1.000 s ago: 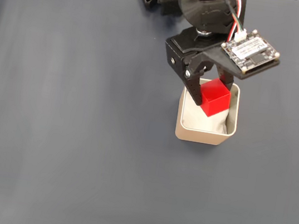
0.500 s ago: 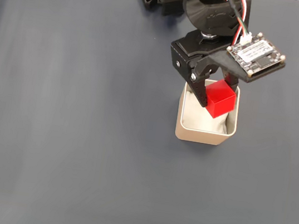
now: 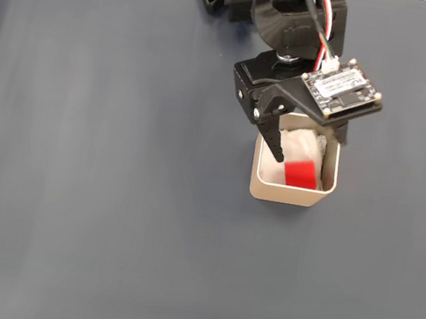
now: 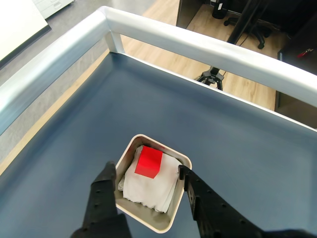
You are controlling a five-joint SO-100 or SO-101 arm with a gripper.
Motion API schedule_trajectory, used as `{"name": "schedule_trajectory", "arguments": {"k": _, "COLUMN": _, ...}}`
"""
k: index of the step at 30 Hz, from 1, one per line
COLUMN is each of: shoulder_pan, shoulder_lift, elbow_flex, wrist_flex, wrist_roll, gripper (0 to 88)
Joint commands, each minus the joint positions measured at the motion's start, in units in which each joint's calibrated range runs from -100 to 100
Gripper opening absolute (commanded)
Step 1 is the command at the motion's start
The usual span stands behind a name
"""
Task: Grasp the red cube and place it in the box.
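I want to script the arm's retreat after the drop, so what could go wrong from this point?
The red cube lies inside the box on the white paper, with the open gripper above it.
1. One fingertip looks to sit over the box's rim; pulling away sideways might catch and drag or tip the light box.
2. The cube lies on crumpled paper toward one wall, so a knock could perhaps tip it.
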Motion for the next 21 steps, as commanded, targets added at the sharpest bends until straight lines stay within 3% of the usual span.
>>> {"name": "schedule_trajectory", "arguments": {"k": 1, "shoulder_pan": 0.5, "shoulder_lift": -0.6, "elbow_flex": -0.5, "wrist_flex": -0.9, "wrist_roll": 0.2, "gripper": 38.7}}
{"name": "schedule_trajectory", "arguments": {"k": 21, "shoulder_pan": 0.7, "shoulder_lift": -0.6, "elbow_flex": 0.5, "wrist_flex": -2.5, "wrist_roll": 0.7, "gripper": 42.8}}
